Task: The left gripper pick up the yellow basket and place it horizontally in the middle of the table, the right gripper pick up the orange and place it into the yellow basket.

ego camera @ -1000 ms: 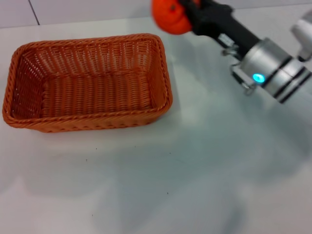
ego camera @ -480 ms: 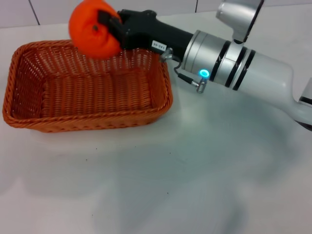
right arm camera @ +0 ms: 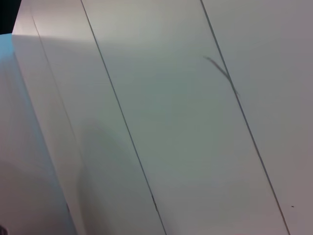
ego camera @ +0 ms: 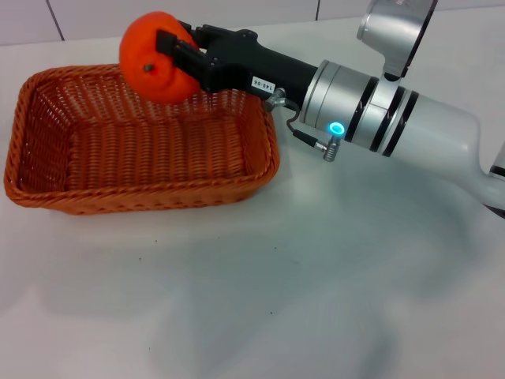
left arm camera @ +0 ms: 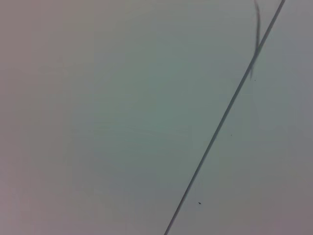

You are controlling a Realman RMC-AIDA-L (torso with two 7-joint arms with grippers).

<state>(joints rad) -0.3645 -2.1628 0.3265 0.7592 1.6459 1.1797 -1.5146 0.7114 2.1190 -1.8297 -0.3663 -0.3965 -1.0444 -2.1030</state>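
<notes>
The yellow basket [ego camera: 142,142], an orange-brown woven wicker one, lies lengthwise across the left half of the white table [ego camera: 316,276] in the head view. My right gripper [ego camera: 170,55], a black claw on a silver banded wrist with a blue light, reaches in from the right. It is shut on the orange [ego camera: 156,55] and holds it in the air over the basket's far rim. The basket is empty inside. My left gripper is out of view. Both wrist views show only a plain pale tiled surface.
A white tiled wall [ego camera: 79,16] runs along the table's far edge. The right arm's silver forearm [ego camera: 394,126] crosses the upper right above the table. Bare tabletop lies in front of the basket.
My right gripper has carried the orange leftward from the far right of the basket to above its far rim. In the last half second it barely shifted. The basket has not moved.
</notes>
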